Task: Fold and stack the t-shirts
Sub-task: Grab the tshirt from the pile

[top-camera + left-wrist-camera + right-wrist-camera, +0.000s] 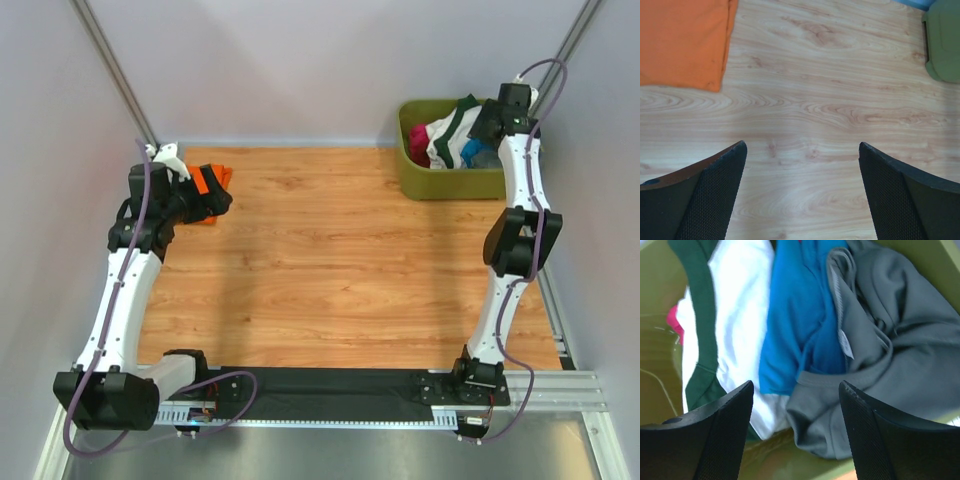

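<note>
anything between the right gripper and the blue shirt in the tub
Nothing visible blocks it. The blue shirt lies bare in the tub, just ahead of the open right gripper. A white shirt lies along one side and a grey garment crowds the other, so a grab might catch grey cloth too.

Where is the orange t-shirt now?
In the top view the orange t-shirt lies at the far left of the table, across from the olive tub at the far right.
</note>
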`<action>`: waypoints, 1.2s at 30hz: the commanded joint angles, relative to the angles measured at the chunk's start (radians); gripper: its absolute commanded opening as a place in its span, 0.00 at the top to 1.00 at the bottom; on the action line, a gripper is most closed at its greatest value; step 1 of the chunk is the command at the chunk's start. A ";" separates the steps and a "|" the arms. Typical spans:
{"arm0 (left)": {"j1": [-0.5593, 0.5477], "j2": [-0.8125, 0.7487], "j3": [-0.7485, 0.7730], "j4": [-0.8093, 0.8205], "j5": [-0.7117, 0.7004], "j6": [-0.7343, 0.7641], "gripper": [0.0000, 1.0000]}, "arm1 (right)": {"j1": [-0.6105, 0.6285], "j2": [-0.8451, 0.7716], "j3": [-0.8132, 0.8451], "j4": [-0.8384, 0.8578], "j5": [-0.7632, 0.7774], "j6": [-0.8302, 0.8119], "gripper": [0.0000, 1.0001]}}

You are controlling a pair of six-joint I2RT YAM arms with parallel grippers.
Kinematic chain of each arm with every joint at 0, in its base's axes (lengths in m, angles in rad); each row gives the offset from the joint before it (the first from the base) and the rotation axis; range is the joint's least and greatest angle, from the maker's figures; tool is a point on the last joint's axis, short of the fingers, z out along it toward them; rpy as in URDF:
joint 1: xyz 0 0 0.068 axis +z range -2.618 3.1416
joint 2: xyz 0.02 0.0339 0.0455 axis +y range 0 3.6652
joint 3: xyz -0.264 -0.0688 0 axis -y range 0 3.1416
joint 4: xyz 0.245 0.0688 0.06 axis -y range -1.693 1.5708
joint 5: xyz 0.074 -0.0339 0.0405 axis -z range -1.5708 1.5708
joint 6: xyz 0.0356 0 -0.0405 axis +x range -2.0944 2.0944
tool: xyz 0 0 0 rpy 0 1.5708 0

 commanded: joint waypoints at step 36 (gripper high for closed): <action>0.001 0.228 0.226 0.021 0.080 0.013 0.01 | 0.036 0.060 0.142 0.361 0.127 -0.163 1.00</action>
